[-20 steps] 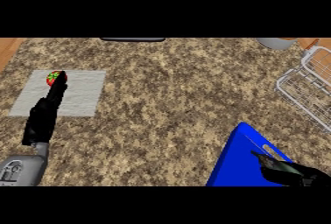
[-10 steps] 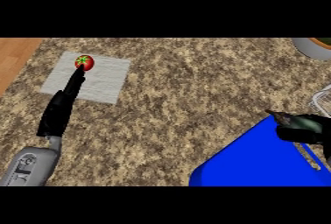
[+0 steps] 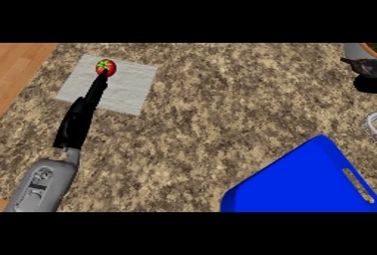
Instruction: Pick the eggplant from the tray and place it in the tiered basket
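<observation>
The eggplant cannot be picked out as a separate thing in the head view. The only dark shape that might hide it is the right hand point(image 3: 362, 69), which shows at the far right edge near the top of the counter and is cut off by the frame. Whether that hand is clenched on the eggplant, curled on nothing or released cannot be told from here. The blue tray point(image 3: 294, 184) lies at the lower right, tilted so that one corner points up and to the left, with a narrow handle slot near its right side. A little pale wire of the tiered basket point(image 3: 372, 123) shows at the right edge, between the tray and the right hand and apart from both. Above the right hand, in the top right corner, a piece of a grey rounded rim point(image 3: 356, 48) is visible, though what it belongs to is unclear. The speckled brown counter point(image 3: 213, 109) fills the middle. On its left part lies a flat grey mat point(image 3: 131, 85), and a small red tomato point(image 3: 105, 65) with a green star-shaped top sits at the mat's upper left. The left hand point(image 3: 80, 122) stretches up from the grey forearm at the lower left, its fingers point(image 3: 97, 88) straight and released, grasping nothing, their tips just at the tomato's lower edge. A strip of wooden surface point(image 3: 18, 69) borders the counter on the left.
</observation>
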You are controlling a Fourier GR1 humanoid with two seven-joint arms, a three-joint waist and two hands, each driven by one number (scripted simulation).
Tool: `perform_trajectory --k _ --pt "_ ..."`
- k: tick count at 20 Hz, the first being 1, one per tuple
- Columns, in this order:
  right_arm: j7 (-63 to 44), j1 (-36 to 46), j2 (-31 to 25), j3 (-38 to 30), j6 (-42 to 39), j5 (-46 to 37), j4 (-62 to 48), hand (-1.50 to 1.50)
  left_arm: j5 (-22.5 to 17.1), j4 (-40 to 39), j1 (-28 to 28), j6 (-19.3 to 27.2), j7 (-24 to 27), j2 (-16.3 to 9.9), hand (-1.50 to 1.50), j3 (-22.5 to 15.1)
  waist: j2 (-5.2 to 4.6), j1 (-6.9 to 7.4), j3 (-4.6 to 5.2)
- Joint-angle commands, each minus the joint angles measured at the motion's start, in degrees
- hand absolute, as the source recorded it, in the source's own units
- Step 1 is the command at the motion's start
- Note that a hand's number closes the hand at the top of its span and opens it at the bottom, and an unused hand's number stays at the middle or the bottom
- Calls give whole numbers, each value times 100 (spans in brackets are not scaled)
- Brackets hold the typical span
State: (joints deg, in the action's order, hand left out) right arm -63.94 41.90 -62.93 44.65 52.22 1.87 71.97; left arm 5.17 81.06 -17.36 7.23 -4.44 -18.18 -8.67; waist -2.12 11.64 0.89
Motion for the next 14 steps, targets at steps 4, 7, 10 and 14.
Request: perform_trajectory --k 4,7,10,14 --pt "-1146 1680 261 407 -516 -1409 -1247 150 14 -211 -166 13 -105 13 0 69 73 -202 5" --pt "-1415 2310 233 672 -1505 -1792 -1666 150 -42 -324 37 61 11 -49 0 232 129 -351 6" --pt "-1832 2841 790 859 -2016 -2074 -2003 150 -44 -146 180 119 -73 -117 0 312 191 -513 -36" --pt "-1872 3551 1636 691 -2091 -2176 -2564 150 -164 -385 267 87 116 -161 0 540 171 -785 -64"
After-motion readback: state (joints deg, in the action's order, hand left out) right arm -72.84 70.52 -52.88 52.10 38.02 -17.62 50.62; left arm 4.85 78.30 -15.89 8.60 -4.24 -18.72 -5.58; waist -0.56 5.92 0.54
